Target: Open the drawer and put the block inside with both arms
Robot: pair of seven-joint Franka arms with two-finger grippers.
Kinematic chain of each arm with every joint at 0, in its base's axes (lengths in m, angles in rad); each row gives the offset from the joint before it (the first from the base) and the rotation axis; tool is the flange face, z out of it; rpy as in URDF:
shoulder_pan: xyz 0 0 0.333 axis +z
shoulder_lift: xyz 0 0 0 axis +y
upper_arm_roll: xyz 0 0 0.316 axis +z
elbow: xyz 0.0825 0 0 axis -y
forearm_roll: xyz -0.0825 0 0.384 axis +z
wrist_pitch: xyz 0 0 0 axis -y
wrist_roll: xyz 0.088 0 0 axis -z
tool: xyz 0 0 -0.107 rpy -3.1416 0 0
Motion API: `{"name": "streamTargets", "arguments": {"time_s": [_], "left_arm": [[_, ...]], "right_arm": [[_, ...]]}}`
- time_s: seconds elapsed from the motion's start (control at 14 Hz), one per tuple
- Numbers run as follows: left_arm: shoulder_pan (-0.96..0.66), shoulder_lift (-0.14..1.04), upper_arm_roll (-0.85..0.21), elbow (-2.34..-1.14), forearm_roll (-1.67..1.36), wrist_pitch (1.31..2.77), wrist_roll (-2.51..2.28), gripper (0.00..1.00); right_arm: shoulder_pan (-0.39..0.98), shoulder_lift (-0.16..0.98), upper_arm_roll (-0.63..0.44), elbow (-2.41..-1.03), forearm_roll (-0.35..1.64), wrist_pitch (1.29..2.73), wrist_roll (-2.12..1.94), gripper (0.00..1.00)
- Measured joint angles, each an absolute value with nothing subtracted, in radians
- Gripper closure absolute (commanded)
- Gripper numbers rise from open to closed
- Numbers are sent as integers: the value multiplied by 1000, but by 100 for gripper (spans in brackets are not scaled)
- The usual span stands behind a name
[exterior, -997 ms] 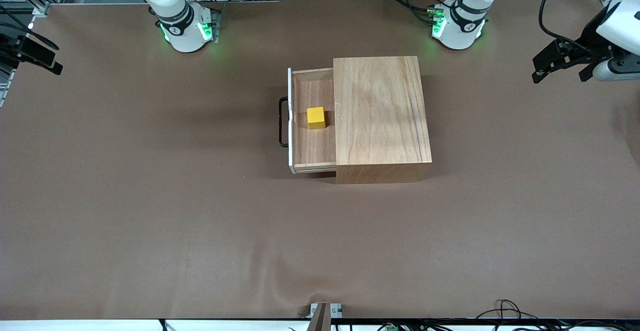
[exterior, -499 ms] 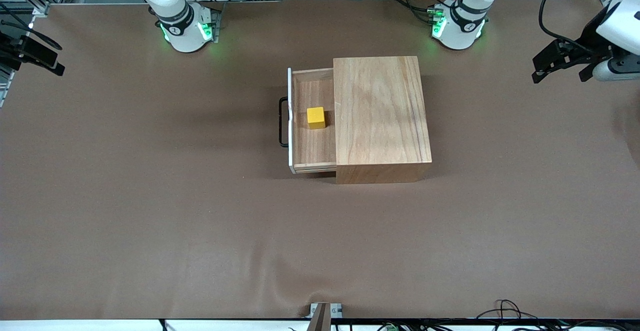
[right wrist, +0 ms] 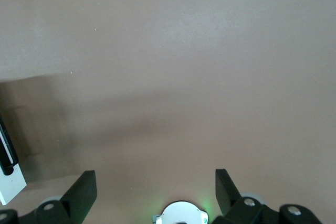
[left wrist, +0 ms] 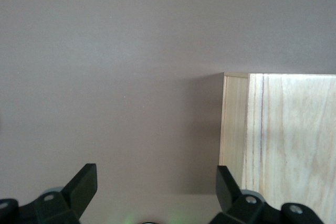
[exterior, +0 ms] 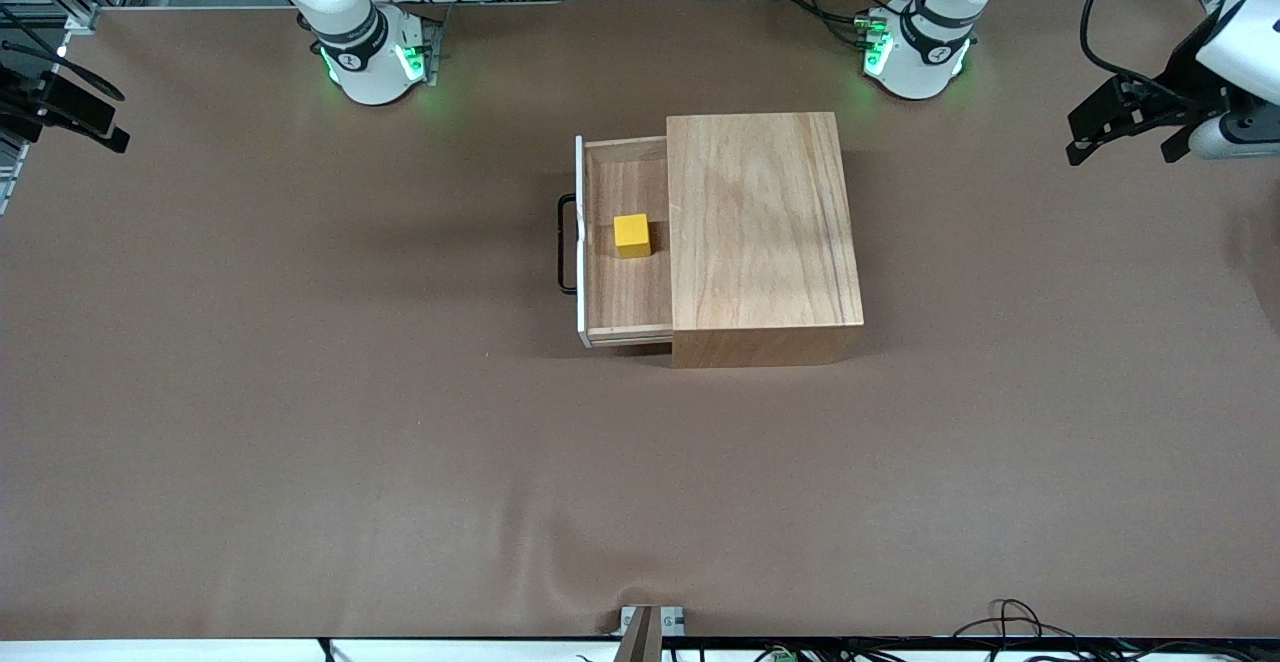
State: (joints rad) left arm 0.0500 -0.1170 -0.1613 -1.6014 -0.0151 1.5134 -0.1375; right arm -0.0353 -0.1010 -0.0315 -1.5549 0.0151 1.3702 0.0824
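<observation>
Two tools idle, both spread wide and empty. Left tool (exterior: 1125, 132) hangs over the worktop (exterior: 300, 392) well apart from the wooden box (exterior: 760, 232), toward left arm's end; right tool (exterior: 75, 112) over the right arm's end. Drawer (exterior: 625, 292) stands pulled out of the box, w/ block (exterior: 631, 235) resting inside, near the handle (exterior: 566, 242). Block prob. light, rigid, smooth-sided; pinch across two flat faces. Task looks unfinished.

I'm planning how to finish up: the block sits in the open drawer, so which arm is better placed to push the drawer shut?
Probably the right. The drawer opens toward the right arm's end, its handle facing there. The right gripper hangs open over that end; the left gripper, also open, is past the box.
</observation>
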Motion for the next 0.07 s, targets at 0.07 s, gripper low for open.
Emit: {"name": "streamTargets", "arguments": {"time_s": [0.07], "left_arm": [[51,-117,-158,-1595,-15,1509,-138,0]], "right_arm": [[-35,-101,-32,-1555,15,1370,82,0]]}}
